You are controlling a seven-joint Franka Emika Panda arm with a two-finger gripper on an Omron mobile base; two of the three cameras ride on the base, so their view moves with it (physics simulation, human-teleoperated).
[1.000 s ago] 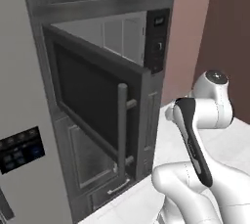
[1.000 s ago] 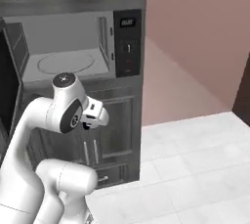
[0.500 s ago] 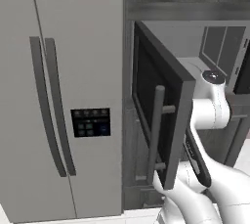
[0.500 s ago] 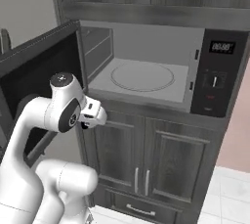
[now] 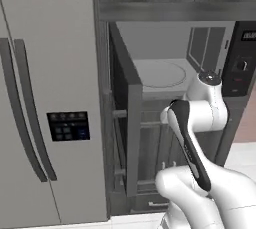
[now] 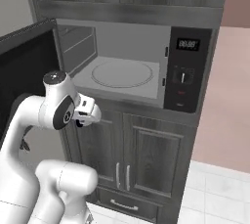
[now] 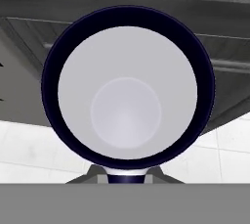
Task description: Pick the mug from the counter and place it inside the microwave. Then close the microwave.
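Note:
The mug takes up most of the hand view, seen from above its mouth: dark blue rim, pale grey inside. My gripper is shut on it at its lower edge. In the right base view the gripper hangs just below the front left corner of the microwave opening, in front of the lower cabinets. The microwave's door stands swung out to the left, and the round white turntable lies bare. In the left base view the door shows edge-on before the cavity. The counter is out of view.
A grey fridge stands left of the microwave. The black control panel sits on the microwave's right side. Dark cabinets run below it and above it. White floor tiles and a pinkish wall lie to the right.
Both base views have shifted, so the base has moved: the microwave cavity now lies straight ahead and closer. The arm keeps its pose with the gripper still shut.

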